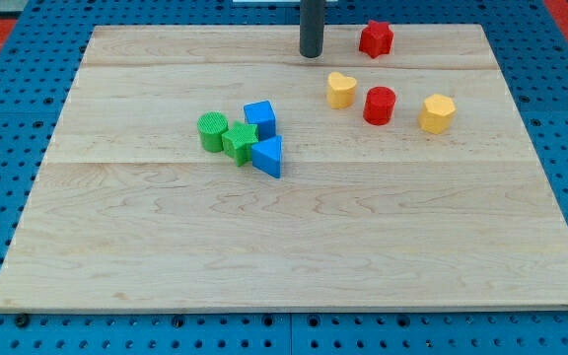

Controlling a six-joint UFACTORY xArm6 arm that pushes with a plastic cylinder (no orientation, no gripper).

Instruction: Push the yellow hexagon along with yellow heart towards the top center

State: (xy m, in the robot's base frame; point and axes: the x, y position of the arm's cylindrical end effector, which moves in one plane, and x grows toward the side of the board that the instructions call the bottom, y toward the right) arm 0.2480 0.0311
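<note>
The yellow heart [340, 90] lies flat on the wooden board, upper right of centre; its lobes face twelve o'clock; the yellow hexagon [438, 113] sits well apart at its four o'clock, flat face up, nearer the board's right edge.

A pale wooden worktop [294, 247] lies on a blue pegboard [8, 59]. Near the view's top, right of centre, sits a red star-shaped block [376, 38]. Below it, a red cylinder [379, 105] stands apart from the star. Left of centre, four blocks huddle together: a green cylinder [212, 131] at the view's left, a green star-shaped block [239, 142] touching it, a blue cube [260, 118] just above and to the right, and a blue triangular block [268, 156] at the lower right of the cluster.
</note>
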